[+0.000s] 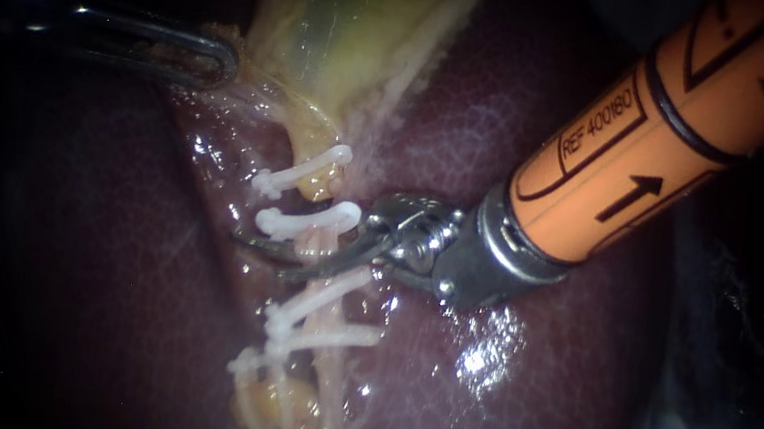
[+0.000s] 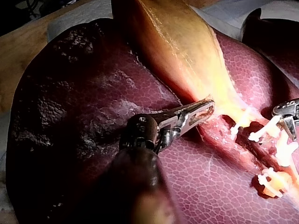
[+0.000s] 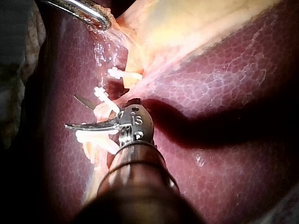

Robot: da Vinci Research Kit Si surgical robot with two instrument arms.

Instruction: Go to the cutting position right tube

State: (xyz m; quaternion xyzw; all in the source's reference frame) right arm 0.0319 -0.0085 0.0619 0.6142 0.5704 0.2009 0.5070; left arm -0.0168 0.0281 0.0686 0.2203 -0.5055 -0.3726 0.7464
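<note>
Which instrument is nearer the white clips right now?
Right. The right instrument has its blades open in between the white clips. The left instrument grips the gallbladder edge, well clear of them.

left instrument (image 1: pixel 215 60) clamped, level; right instrument (image 1: pixel 270 256) blades parted, pointing left

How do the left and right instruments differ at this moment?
The left instrument has blunt slotted jaws, shut on the gallbladder; the right instrument has thin curved blades, open. The left's shaft is dark, the right's orange. The left sits away from the clips; the right's blades lie among them, at the tube. Both lie over the liver.
</note>
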